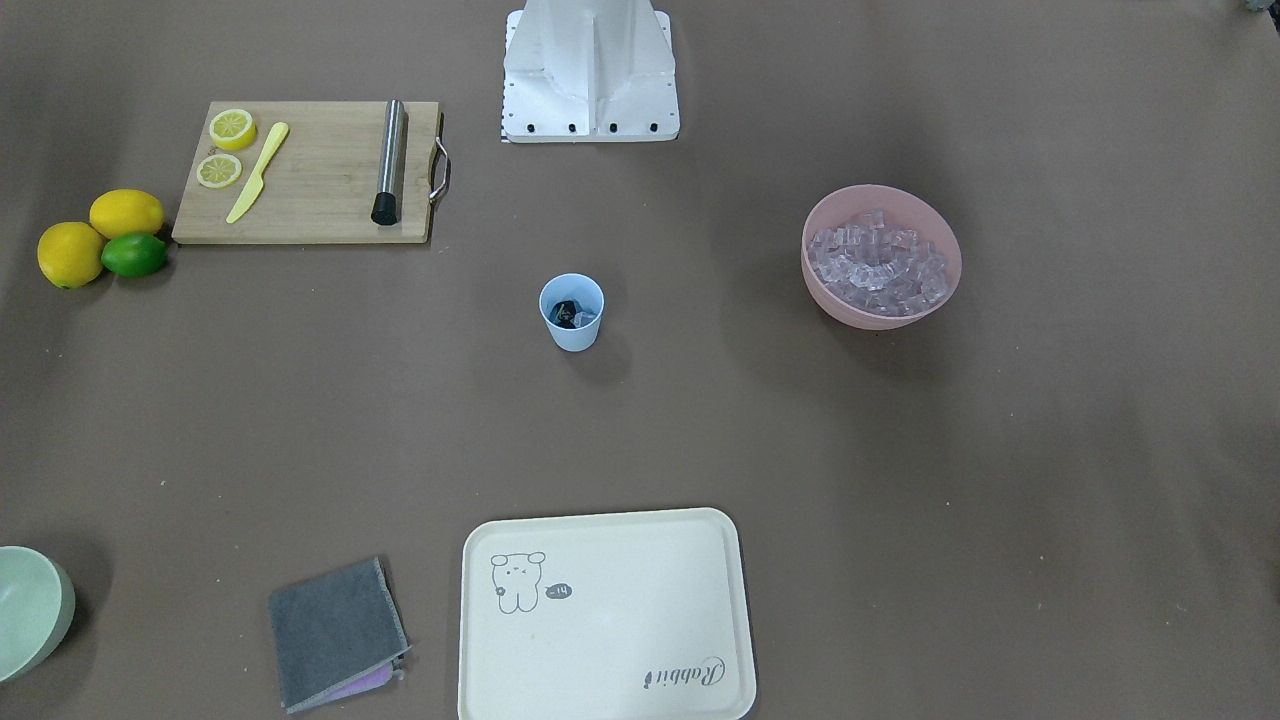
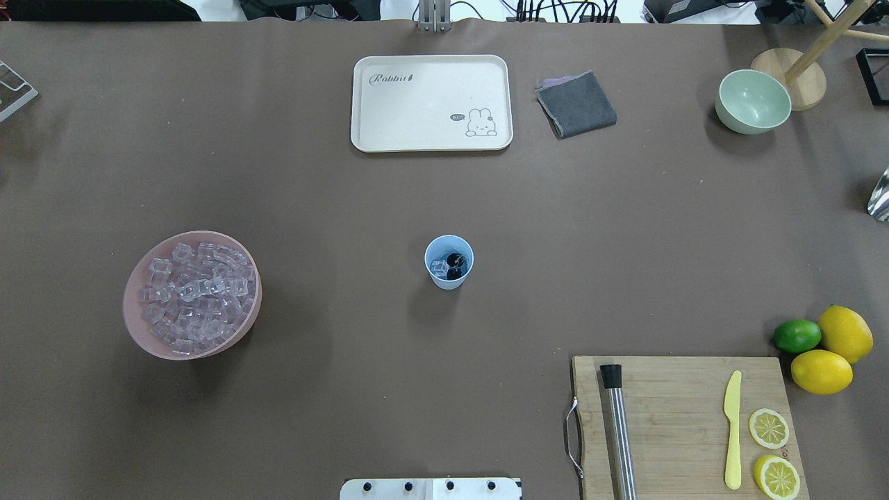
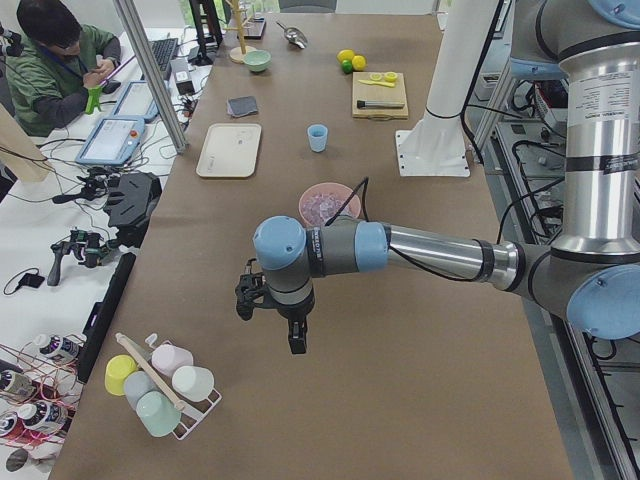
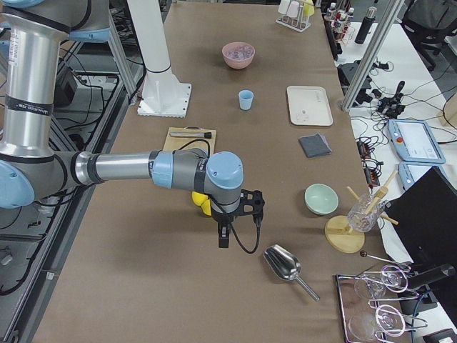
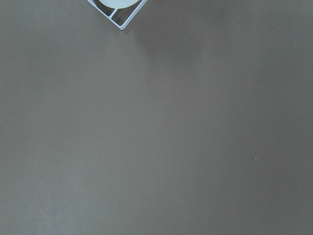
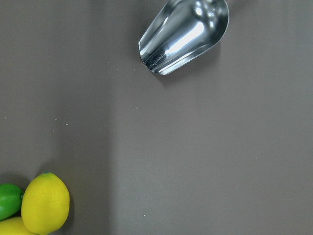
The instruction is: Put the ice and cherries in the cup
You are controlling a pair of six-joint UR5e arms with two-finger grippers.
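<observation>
The light blue cup (image 1: 574, 337) stands at the table's middle; it also shows in the overhead view (image 2: 445, 280). Inside it lie the dark cherries (image 2: 455, 262) and a clear ice cube (image 2: 438, 267). More ice (image 1: 879, 263) fills the pink bowl (image 2: 142, 335). My left gripper (image 3: 293, 338) hangs over bare table far from the cup, beyond the pink bowl. My right gripper (image 4: 223, 236) hangs past the lemons, near a metal scoop. Both show only in the side views, so I cannot tell whether they are open or shut.
A wooden board (image 2: 680, 417) holds a steel tube, a yellow knife and lemon slices. Two lemons and a lime (image 2: 796, 335) lie beside it. A cream tray (image 2: 430, 132), grey cloth (image 2: 576, 104), green bowl (image 2: 753, 101), metal scoop (image 6: 186, 34) and cup rack (image 3: 160, 385) are around.
</observation>
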